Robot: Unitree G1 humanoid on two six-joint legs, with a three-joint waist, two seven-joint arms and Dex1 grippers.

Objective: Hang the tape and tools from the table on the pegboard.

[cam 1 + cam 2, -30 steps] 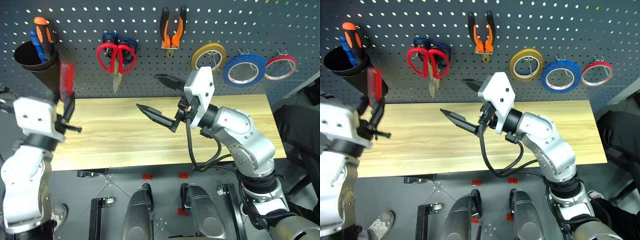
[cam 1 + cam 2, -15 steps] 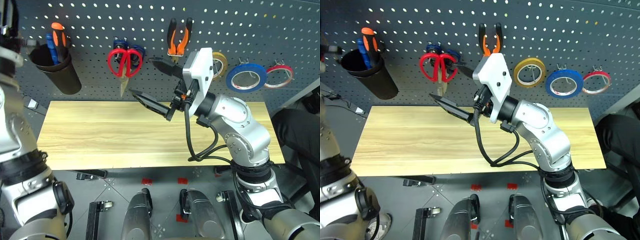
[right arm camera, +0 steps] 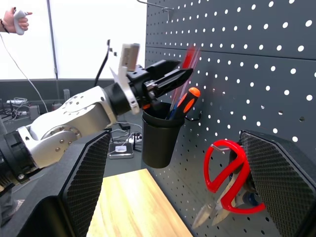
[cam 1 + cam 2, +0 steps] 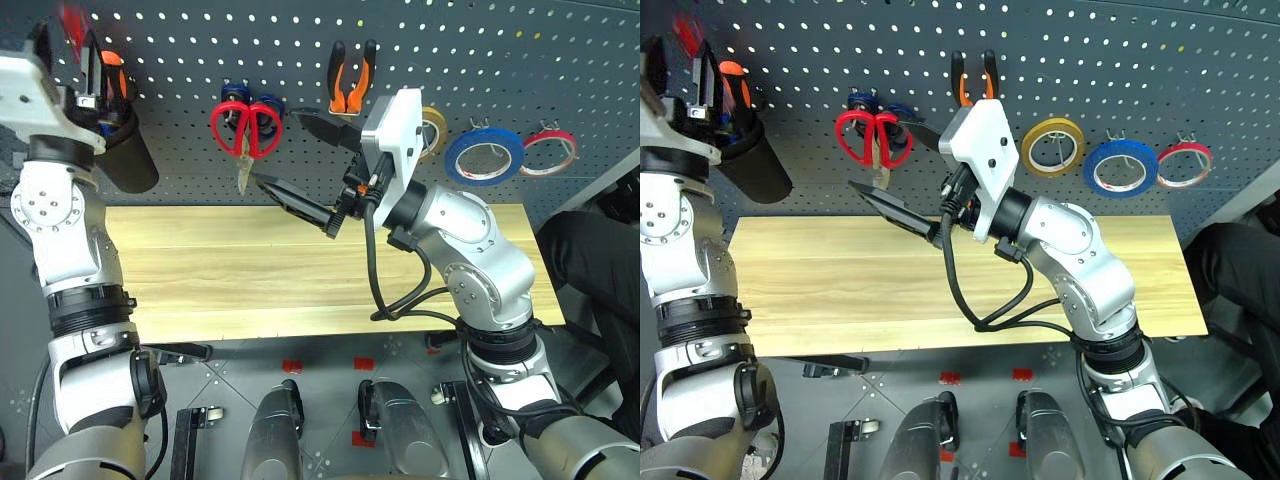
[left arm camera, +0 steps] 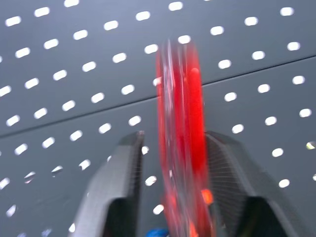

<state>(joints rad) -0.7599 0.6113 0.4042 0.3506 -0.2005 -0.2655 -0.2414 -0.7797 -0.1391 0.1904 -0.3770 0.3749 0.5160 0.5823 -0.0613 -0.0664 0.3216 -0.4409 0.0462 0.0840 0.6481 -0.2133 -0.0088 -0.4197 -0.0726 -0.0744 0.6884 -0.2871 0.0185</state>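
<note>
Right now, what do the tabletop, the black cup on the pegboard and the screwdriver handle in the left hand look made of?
Long tabletop: light wood planks, matte, grain lines visible.
Black cup: probably plastic, smooth, faint sheen.
Slim red screwdriver handle: seemingly translucent glossy plastic, though it is motion-blurred.
Dark grey pegboard: looks like painted metal; uncertain.

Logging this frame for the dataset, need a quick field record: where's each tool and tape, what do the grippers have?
left gripper: red-handled screwdriver between its fingers, above black cup
right gripper: open, empty, in front of pegboard
red-handled scissors: hung
pliers: hung
blue tape: hung
yellow tape, red tape: hung
cup contents: orange screwdriver, blue-handled tool
table: bare
</note>
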